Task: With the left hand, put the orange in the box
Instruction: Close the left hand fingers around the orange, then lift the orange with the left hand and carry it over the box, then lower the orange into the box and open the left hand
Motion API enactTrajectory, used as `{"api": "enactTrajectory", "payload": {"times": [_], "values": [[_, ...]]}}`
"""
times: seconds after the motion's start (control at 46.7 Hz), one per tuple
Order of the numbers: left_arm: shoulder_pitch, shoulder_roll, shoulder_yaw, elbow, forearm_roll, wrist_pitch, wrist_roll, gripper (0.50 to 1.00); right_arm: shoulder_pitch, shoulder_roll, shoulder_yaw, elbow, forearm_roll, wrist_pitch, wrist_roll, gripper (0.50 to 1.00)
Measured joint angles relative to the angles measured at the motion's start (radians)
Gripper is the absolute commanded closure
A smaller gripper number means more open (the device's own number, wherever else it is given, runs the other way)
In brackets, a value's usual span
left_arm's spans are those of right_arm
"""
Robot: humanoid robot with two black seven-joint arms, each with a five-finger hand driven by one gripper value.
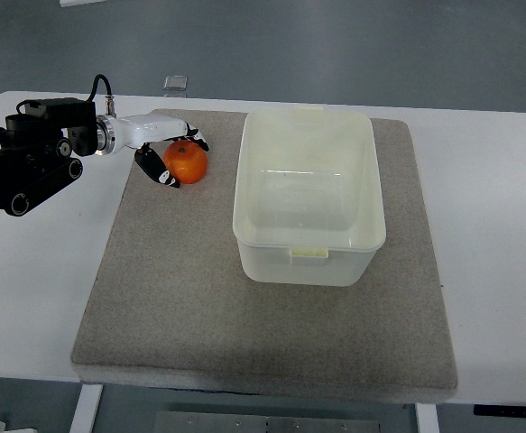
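An orange (pixel 189 163) sits on the grey mat (pixel 172 289), near its far left corner. My left hand (pixel 182 159) comes in from the left edge and is closed around the orange, fingers (pixel 193 140) over its far side and thumb (pixel 161 173) at its near left. The orange looks to be resting on the mat. An open, empty translucent white plastic box (pixel 244 189) stands on the mat just right of the orange, a small gap between them. My right hand is not in view.
The mat lies on a white table (pixel 497 207). A small grey object (pixel 176 82) lies at the table's far edge behind the hand. My black left forearm (pixel 28 162) lies over the table's left side.
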Motion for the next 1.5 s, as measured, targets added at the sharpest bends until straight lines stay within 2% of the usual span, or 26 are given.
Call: {"api": "enactTrajectory", "payload": {"times": [0.107,0.128,0.3,0.45,0.621,0.771,0.856,0.985,1.113,1.284,1.37,1.498], "values": [[0.0,0.004,0.001,-0.001,0.004,-0.002,0.0,0.988,0.0,0.0,0.0,0.0,0.0,0.0,0.0,0.568],[0.0,0.006,0.001,-0.003,0.007,-0.003,0.0,1.0,0.0,0.0,0.0,0.0,0.0,0.0,0.0,0.568],[-0.013,0.021,0.0,-0.018,0.018,-0.017,0.0,1.0,0.0,0.0,0.0,0.0,0.0,0.0,0.0,0.57],[-0.068,0.099,-0.008,-0.104,0.011,-0.042,-0.001,1.0,0.0,0.0,0.0,0.0,0.0,0.0,0.0,0.568],[-0.222,0.231,-0.033,-0.232,-0.043,-0.196,0.0,1.0,0.0,0.0,0.0,0.0,0.0,0.0,0.0,0.568],[-0.335,0.273,-0.048,-0.29,-0.17,-0.274,-0.001,1.0,0.0,0.0,0.0,0.0,0.0,0.0,0.0,0.568],[-0.38,0.256,-0.048,-0.318,-0.182,-0.321,-0.001,1.0,0.0,0.0,0.0,0.0,0.0,0.0,0.0,0.568],[-0.4,0.174,-0.04,-0.387,-0.184,-0.332,0.015,1.0,0.0,0.0,0.0,0.0,0.0,0.0,0.0,0.568],[-0.403,0.107,-0.038,-0.439,-0.174,-0.327,0.087,1.0,0.0,0.0,0.0,0.0,0.0,0.0,0.0,0.568],[-0.379,-0.006,-0.034,-0.435,-0.148,-0.325,0.132,1.0,0.0,0.0,0.0,0.0,0.0,0.0,0.0,0.568],[-0.357,-0.056,-0.034,-0.429,-0.107,-0.309,0.152,1.0,0.0,0.0,0.0,0.0,0.0,0.0,0.0,0.568],[-0.307,-0.125,-0.034,-0.42,-0.003,-0.245,0.182,1.0,0.0,0.0,0.0,0.0,0.0,0.0,0.0,0.568]]}}
